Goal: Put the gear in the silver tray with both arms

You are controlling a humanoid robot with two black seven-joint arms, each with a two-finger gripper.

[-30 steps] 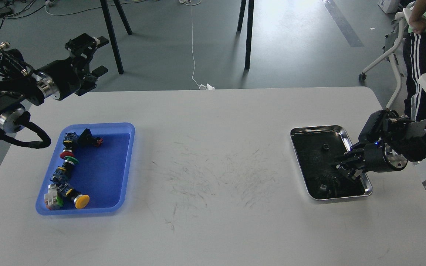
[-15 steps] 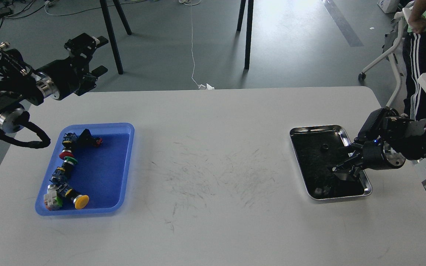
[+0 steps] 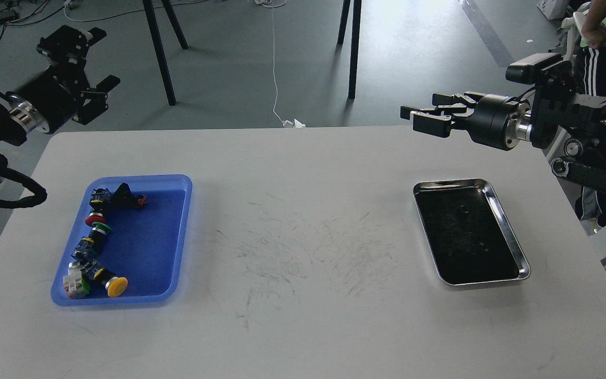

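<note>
Gears (small dark bits) seem to lie in your silver tray (image 3: 503, 221) at right, so little looks left. Left gripper (image 3: 95, 63) and right gripper (image 3: 429, 113) hang raised, jaws spread, empty.

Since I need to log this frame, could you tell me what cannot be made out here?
- Head view: contents of the silver tray are too small and dark against its black inside.
- Person: cut off by the top-right corner.
</note>
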